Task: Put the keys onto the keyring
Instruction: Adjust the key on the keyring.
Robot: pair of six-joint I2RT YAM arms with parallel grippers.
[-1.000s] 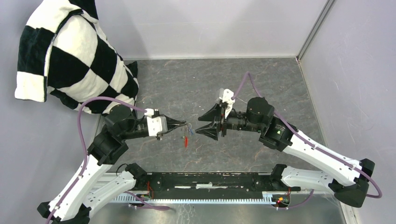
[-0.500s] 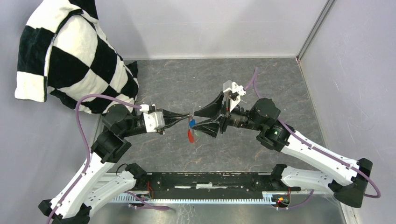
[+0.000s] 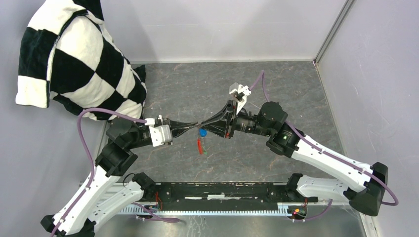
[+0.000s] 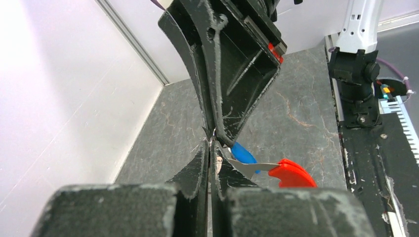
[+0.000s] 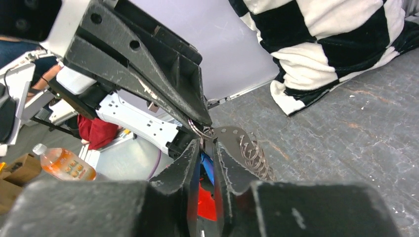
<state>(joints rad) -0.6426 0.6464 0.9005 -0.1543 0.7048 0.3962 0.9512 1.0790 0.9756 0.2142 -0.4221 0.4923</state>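
Mid-air over the grey tabletop, my left gripper [image 3: 196, 124] is shut on the thin metal keyring [image 4: 211, 142], pinched at its fingertips. The red leaf-shaped tag [image 3: 199, 145] and the grey strap [image 4: 247, 168] hang below it. My right gripper [image 3: 202, 125] meets the left one tip to tip. Its jaws stand close together on the blue key [image 5: 206, 165], whose head shows in the narrow gap between them. In the left wrist view the blue key [image 4: 243, 153] pokes out under the right fingers. The coiled strap [image 5: 254, 155] lies just beside the right fingertips.
A black-and-white checkered pillow [image 3: 74, 59] leans in the back left corner against the wall. Pale walls close the table at the back and right. A black rail [image 3: 222, 190] runs along the near edge between the arm bases.
The right gripper, partly open half a second ago, has closed to a narrow gap at the left gripper's tips. The left arm has risen slightly, still holding the ring.
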